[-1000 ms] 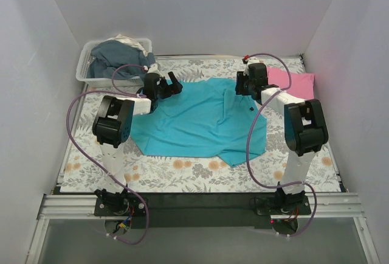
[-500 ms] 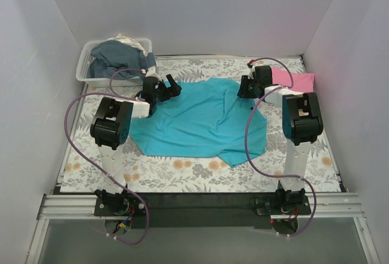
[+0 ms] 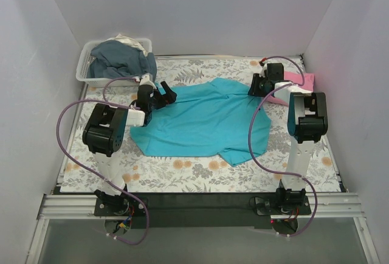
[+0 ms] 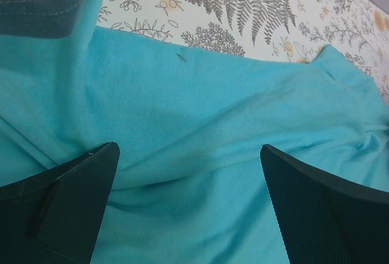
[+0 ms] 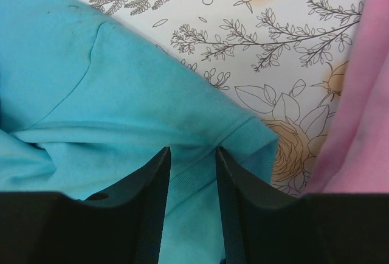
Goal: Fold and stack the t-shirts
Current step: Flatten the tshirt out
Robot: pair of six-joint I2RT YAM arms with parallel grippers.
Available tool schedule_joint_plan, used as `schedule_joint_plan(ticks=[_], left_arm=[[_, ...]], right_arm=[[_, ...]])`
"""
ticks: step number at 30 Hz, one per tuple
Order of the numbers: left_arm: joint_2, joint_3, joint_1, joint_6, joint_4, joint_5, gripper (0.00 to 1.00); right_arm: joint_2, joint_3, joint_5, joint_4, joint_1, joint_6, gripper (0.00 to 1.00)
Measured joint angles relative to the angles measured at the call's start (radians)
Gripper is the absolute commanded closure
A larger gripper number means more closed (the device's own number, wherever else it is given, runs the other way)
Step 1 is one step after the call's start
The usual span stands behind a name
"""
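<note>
Lying closest to the arm bases, the near edge of the teal t-shirt [image 3: 200, 127] rested flat and unfolded on the floral table [image 3: 182, 179], with one corner drooping toward the front right. The shirt's body spread across the middle of the surface, a few soft ridges running through it, so the task looked to be at the smoothing stage, with no fold made yet.

Farther back, the left gripper [image 4: 188, 151] hovered low over the shirt's left portion with its fingers set wide apart and nothing between them, probably lined up to come down on that side of the cloth. On the opposite side, the right gripper [image 5: 192, 154] had its fingers drawn nearly together with the hemmed edge of a sleeve lying under the fingertips; it appeared to be pressing on the cloth near that hem, likely to draw the far right corner taut so the shirt would lie square.

Just beyond that sleeve, the pink t-shirt [image 3: 302, 81] sat at the table's far right, close beside the teal one, apparently waiting to be stacked. At the far left corner stood the clear bin [image 3: 81, 72], holding a dark blue garment [image 3: 118, 60] that spilled over its rim.
</note>
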Motion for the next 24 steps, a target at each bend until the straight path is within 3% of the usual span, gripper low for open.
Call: schedule_joint_plan(ticks=[10,18,24], left_arm=[[-0.023,-0.023,0.0,0.004,-0.013,-0.008,0.04],[-0.122,-0.162,0.001,-0.001,0.02,-0.017,0.04],[-0.144,-0.175,0.001,-0.001,0.0,-0.02,0.04]], right_arm=[[-0.088,-0.095,-0.024,-0.051,0.036,-0.032,0.69],[-0.206,-0.236,-0.019,-0.065,0.062,-0.042,0.72],[-0.22,-0.108,-0.051,-0.067,0.076,-0.05,0.72]])
